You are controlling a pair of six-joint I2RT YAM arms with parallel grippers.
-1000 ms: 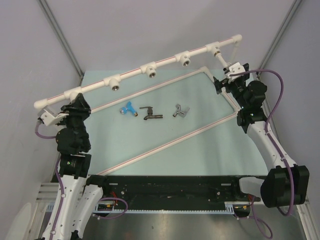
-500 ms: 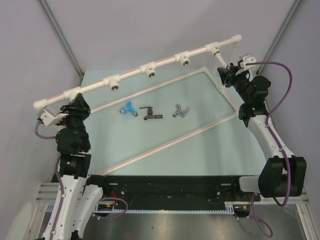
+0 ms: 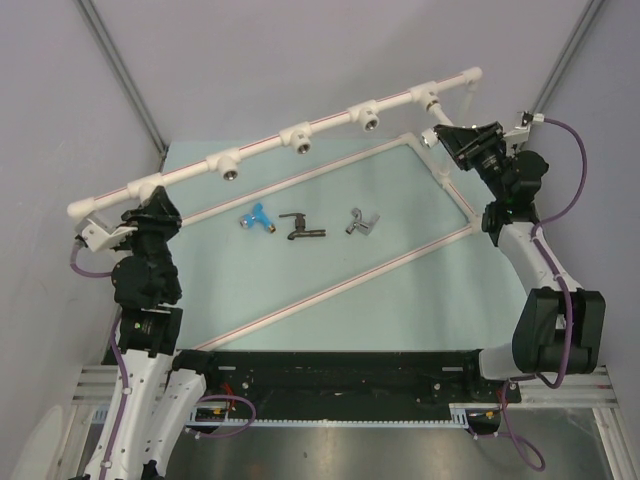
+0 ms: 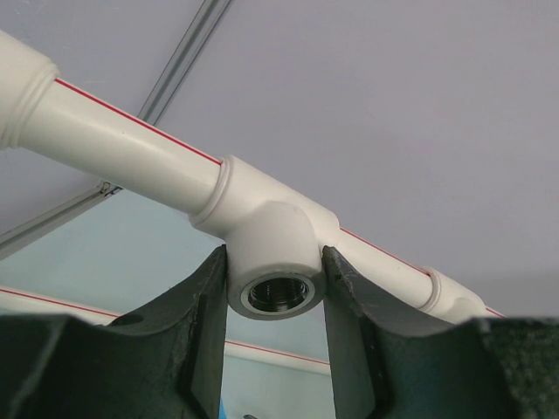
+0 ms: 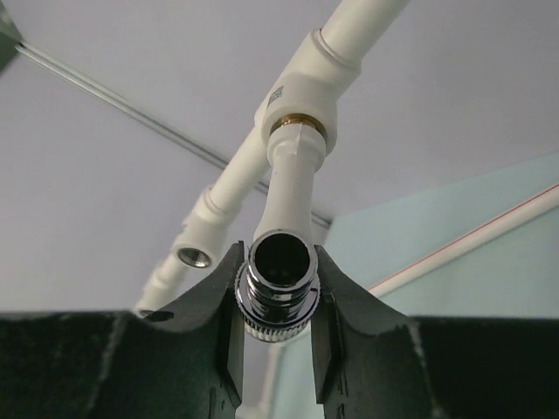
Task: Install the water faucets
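Clamping the far-left tee fitting [image 4: 271, 244] of the white pipe [image 3: 190, 171], the left gripper [image 4: 277, 279] presses a finger to each side of the round socket. Only the left wrist view shows that hold; from the top camera, the arm's own black bulk hides it at the left of frame. Three loose taps lie in a row across the middle of the pale green table [image 3: 400, 300], well apart from both grippers: the blue faucet [image 3: 258, 217], the dark faucet [image 3: 300, 228] and the silver-grey faucet [image 3: 361, 223]. At upper right the white faucet [image 5: 293, 188] hangs from the last tee [image 5: 301, 87]. The right wrist view shows the right gripper [image 5: 278, 301] closed narrowly on its ridged chrome mouth, squarely between the fingers.
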